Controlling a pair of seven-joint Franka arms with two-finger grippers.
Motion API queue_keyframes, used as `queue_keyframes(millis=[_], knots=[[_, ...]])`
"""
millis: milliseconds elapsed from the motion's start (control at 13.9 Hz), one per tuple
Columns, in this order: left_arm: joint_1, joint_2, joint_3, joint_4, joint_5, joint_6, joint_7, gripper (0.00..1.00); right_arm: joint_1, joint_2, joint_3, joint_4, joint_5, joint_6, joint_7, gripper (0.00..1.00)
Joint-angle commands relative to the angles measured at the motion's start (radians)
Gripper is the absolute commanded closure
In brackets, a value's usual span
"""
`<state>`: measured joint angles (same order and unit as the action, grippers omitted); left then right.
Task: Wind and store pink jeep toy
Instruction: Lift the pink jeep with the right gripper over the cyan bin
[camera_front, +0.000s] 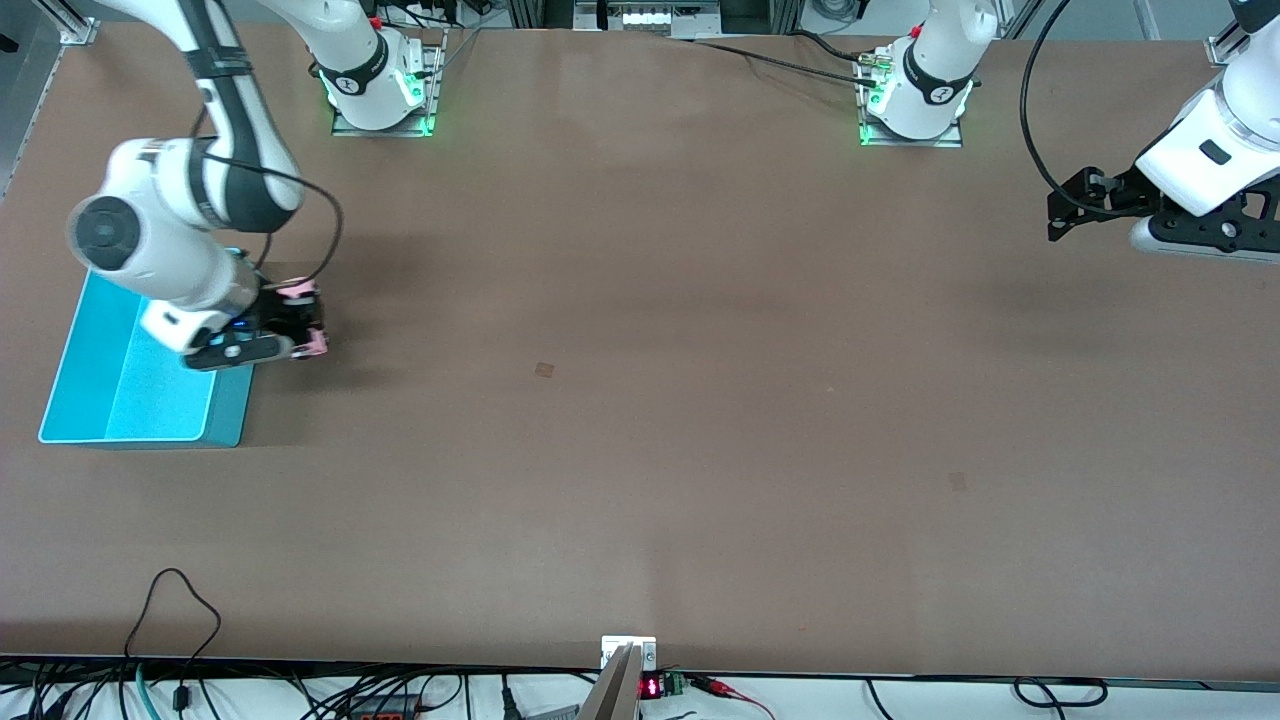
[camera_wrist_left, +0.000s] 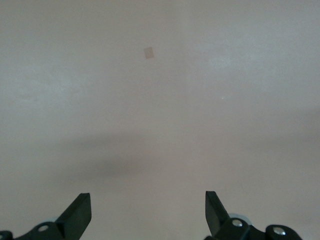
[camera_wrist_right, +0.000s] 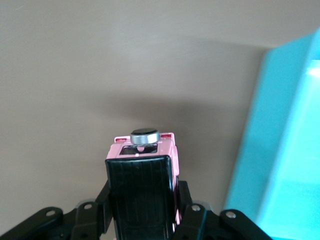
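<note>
Right gripper (camera_front: 300, 325): hangs above the table (camera_front: 640, 420), just beside the wall of the cyan bin (camera_front: 90, 370) at the right arm's end. Jaws clamped on the pink jeep toy (camera_wrist_right: 145, 185), which is off the table and outside the bin; black ribbed roof and a round dark wheel show in the right wrist view. No lettering legible on toy or bin.

Left gripper (camera_front: 1065, 215): waits above bare table at the left arm's end, fingers (camera_wrist_left: 80, 212) spread wide, holding nothing.
</note>
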<state>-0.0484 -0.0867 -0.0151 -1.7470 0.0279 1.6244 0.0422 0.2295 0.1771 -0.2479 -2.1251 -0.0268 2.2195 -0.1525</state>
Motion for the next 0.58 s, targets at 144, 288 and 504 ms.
queue_keyframes(millis=[144, 288, 504], knots=[[-0.005, 0.002, 0.004, 0.023, -0.011, -0.023, -0.004, 0.0, -0.054, 0.016, -0.076, 0.045, -0.079, -0.017, 0.016, 1.0], [-0.005, 0.004, 0.004, 0.023, -0.011, -0.023, -0.004, 0.0, -0.104, 0.025, -0.076, 0.043, -0.079, 0.002, 0.008, 1.0], [-0.005, 0.004, 0.004, 0.023, -0.011, -0.023, -0.004, 0.0, -0.185, 0.036, -0.076, 0.043, -0.078, 0.028, -0.071, 1.0]])
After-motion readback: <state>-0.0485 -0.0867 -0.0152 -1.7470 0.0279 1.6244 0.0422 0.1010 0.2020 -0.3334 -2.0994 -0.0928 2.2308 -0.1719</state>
